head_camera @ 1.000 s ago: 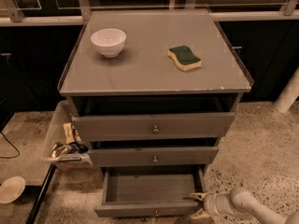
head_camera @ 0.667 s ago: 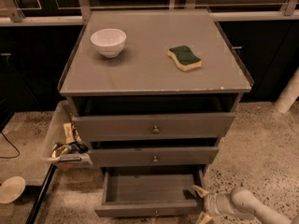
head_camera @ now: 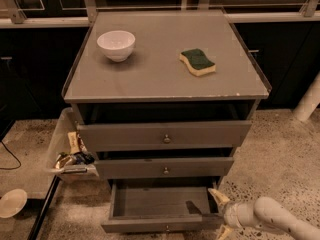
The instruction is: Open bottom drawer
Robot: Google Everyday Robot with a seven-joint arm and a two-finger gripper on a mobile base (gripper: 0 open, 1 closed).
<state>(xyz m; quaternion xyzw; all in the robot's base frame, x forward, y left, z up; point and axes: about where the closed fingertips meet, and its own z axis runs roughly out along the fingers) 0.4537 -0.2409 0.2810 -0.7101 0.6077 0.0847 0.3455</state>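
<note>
The grey cabinet (head_camera: 165, 79) has three flat-fronted drawers, each with a small round knob. The bottom drawer (head_camera: 160, 204) is pulled out towards me, and its bare floor shows. Its front edge (head_camera: 150, 226) is at the bottom of the view. The middle drawer (head_camera: 165, 168) and the top drawer (head_camera: 165, 135) are each out a little. My gripper (head_camera: 220, 214) reaches in from the lower right. It is open at the bottom drawer's right front corner, with one fingertip (head_camera: 216, 195) above the corner and the other below it.
A white bowl (head_camera: 116, 44) and a green-and-yellow sponge (head_camera: 198, 62) lie on the cabinet top. A bin of snack packets (head_camera: 70, 156) hangs at the cabinet's left side. A white plate (head_camera: 11, 203) lies on the floor at left. A white post (head_camera: 308, 100) stands at right.
My gripper has risen at the drawer's corner. The bottom drawer stays pulled out about as far as before.
</note>
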